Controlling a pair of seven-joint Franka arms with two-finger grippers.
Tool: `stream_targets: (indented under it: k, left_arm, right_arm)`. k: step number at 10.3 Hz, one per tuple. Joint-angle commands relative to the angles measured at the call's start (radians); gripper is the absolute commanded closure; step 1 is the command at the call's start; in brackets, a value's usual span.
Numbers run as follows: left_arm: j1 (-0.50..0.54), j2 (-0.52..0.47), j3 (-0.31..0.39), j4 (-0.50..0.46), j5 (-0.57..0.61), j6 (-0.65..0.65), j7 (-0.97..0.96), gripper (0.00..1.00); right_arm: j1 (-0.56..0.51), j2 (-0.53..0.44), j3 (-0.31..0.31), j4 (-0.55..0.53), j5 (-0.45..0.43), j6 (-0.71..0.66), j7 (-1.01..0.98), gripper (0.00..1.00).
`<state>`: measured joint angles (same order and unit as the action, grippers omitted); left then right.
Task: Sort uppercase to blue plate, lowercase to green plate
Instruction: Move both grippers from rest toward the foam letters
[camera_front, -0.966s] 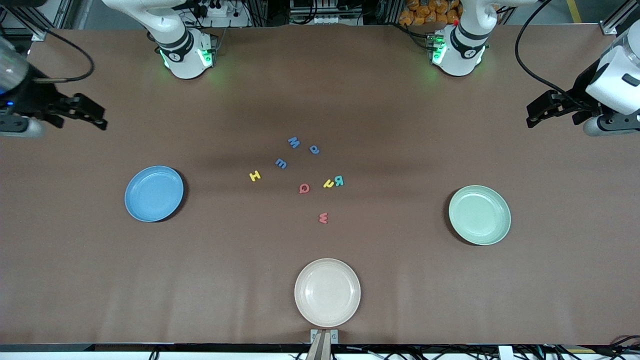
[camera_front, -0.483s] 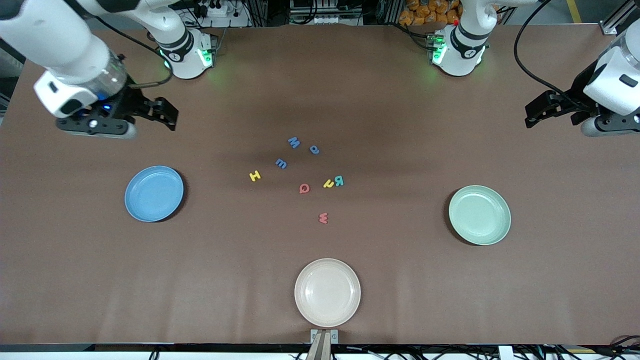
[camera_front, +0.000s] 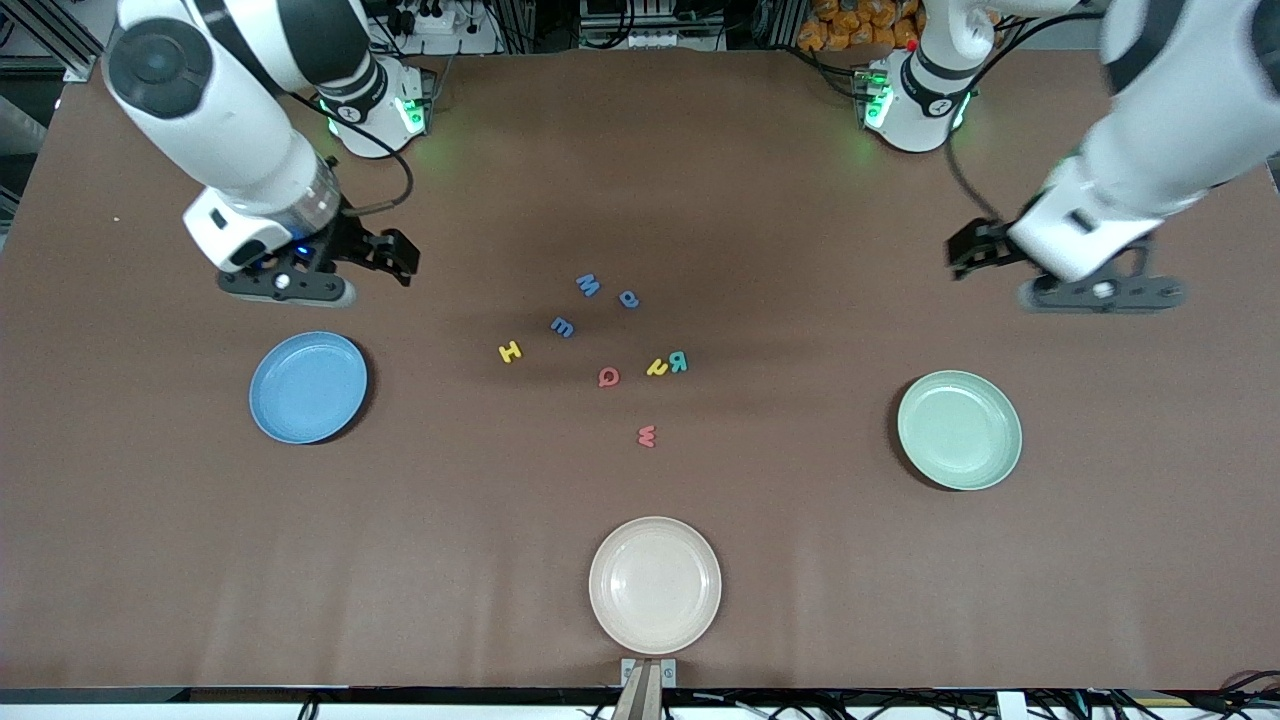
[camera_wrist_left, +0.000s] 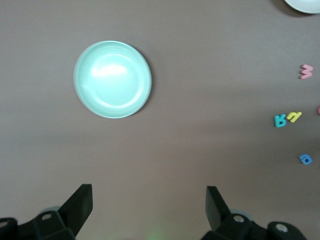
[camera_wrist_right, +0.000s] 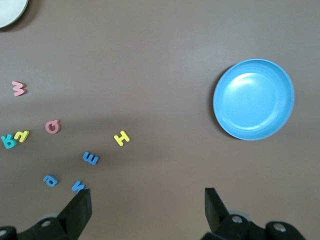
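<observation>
Table (camera_front: 200, 560): brown, flat, carries three plates and eight foam letters.
Blue plate (camera_front: 308, 387): toward the right arm's end of the table, nothing in it; also in the right wrist view (camera_wrist_right: 254, 99).
Green plate (camera_front: 959, 430): toward the left arm's end, nothing in it; also in the left wrist view (camera_wrist_left: 112, 79).
Beige plate (camera_front: 655, 585): nearest the front camera, mid-table, nothing in it.
Letters, general: all eight lie loose on the table between the blue and green plates, none on a plate.
Blue M (camera_front: 588, 286): farthest of the group from the front camera.
Blue a (camera_front: 628, 299): just beside the blue M, toward the left arm's end.
Blue m (camera_front: 562, 327): nearer the camera than the blue M.
Yellow H (camera_front: 510, 351): the letter closest to the blue plate; reads as an H in the right wrist view (camera_wrist_right: 121, 137).
Red Q (camera_front: 608, 377): middle of the group.
Yellow h (camera_front: 657, 367): touching or almost touching the green R (camera_front: 678, 361).
Red w (camera_front: 647, 436): nearest the camera, apart from the rest.
Right gripper (camera_front: 400, 255): up over bare table, between the blue plate and the right arm's base; jaws wide, holding nothing.
Left gripper (camera_front: 962, 250): up over bare table, between the green plate and the left arm's base; jaws wide, holding nothing.
</observation>
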<state>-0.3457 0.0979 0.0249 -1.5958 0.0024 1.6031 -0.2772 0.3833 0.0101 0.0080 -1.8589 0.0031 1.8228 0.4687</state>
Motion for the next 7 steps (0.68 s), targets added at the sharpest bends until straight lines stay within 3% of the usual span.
stream_targets:
  k: [1,3,7]
  left_arm:
    - [-0.093,0.052,-0.008,-0.030,-0.012,0.076,-0.110,0.00]
    - [-0.172,0.153,-0.010,-0.030,-0.012,0.170,-0.169,0.00]
    - [-0.260,0.287,-0.014,-0.038,-0.012,0.359,-0.292,0.00]
  right_arm:
    - [0.003,0.042,0.026,-0.046,0.011,0.070,-0.010,0.00]
    - [-0.001,0.089,0.042,-0.065,0.011,0.125,-0.077,0.00]
    - [-0.008,0.119,0.101,-0.271,0.011,0.447,-0.111,0.00]
